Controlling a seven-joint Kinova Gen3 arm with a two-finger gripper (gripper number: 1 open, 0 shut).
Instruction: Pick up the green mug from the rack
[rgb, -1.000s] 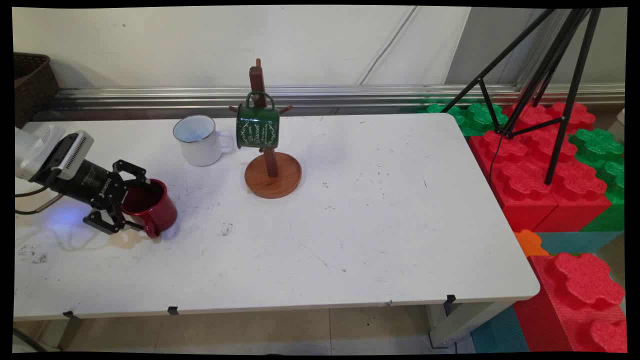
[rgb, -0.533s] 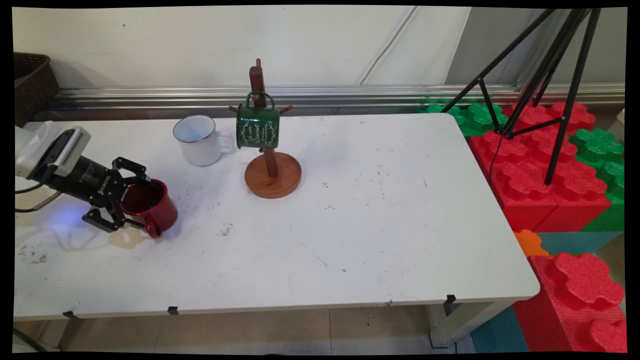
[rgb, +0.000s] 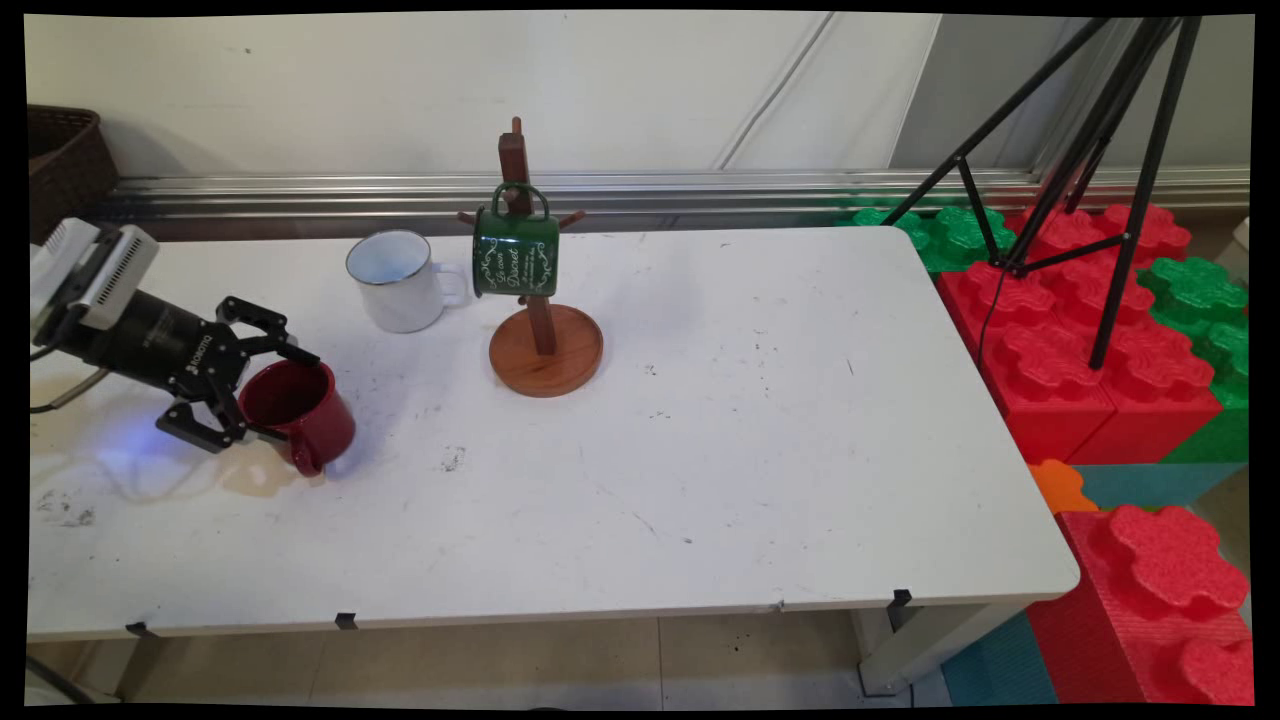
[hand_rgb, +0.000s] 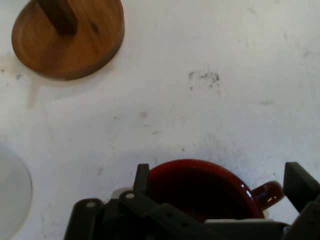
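**Main view.** Black two-finger gripper (rgb: 290, 397) is low and angled steeply down at the left of the frame, reaching toward the right. Its fingers are standing wide open, straddling the dark red enamel mug (rgb: 310, 415): one finger is crossing above the rim, the other sitting low on the near side by the handle. The red mug is resting on the white table (rgb: 750, 450), left of centre, standing upright. No clamping grip is showing.

Around it:
- A white enamel mug (rgb: 398, 280) is standing upright, up and right of the red one and well apart.
- A green enamel mug (rgb: 515, 255) is hanging on the wooden mug tree with a round base (rgb: 545, 350).

**Hand view.** Gripper (hand_rgb: 220, 180) is rising from the bottom edge.
- The left finger is sitting just beside the red mug's (hand_rgb: 200, 185) outer wall; I cannot tell whether they touch.
- The right finger is standing clear, beyond the handle.
- The mug tree's base (hand_rgb: 67, 40) is showing upper left, and the white mug's rim (hand_rgb: 12, 195) at the left edge.
- Bare tabletop is lying between them and the red mug.
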